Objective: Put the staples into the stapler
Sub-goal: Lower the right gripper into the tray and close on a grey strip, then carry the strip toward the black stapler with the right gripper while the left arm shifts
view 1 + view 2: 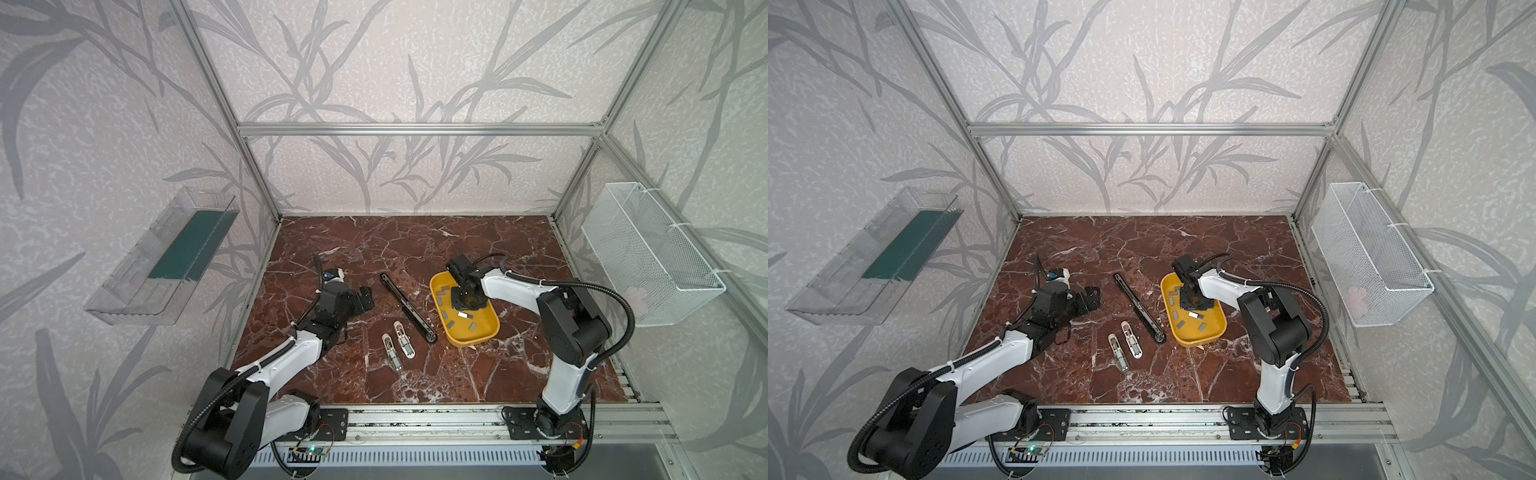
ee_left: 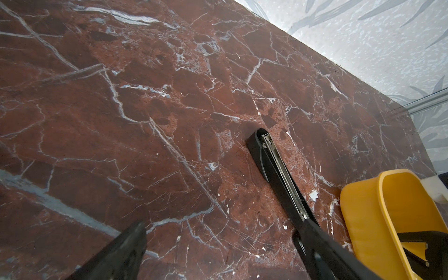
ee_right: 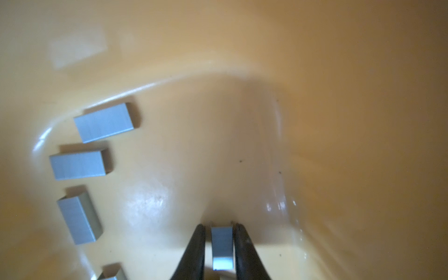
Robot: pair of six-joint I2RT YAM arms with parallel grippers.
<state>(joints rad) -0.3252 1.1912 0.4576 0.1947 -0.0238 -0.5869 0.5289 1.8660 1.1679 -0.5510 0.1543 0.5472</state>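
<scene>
A grey staple strip [image 3: 221, 247] lies in the yellow tray [image 1: 465, 343], flanked on both long sides by the fingers of the right hand [image 3: 219, 226], which is closing on it; the other staples [image 3: 104, 122] lie loose nearby. The left hand [image 2: 224, 226] is spread wide and empty above the table [image 1: 374, 249], beside the black stapler [image 1: 409, 307], which lies opened out flat. The strip should be squeezed gently, lest it snap, and lifted straight up and level, so that it meets the stapler's open channel [image 2: 278, 169] squarely
</scene>
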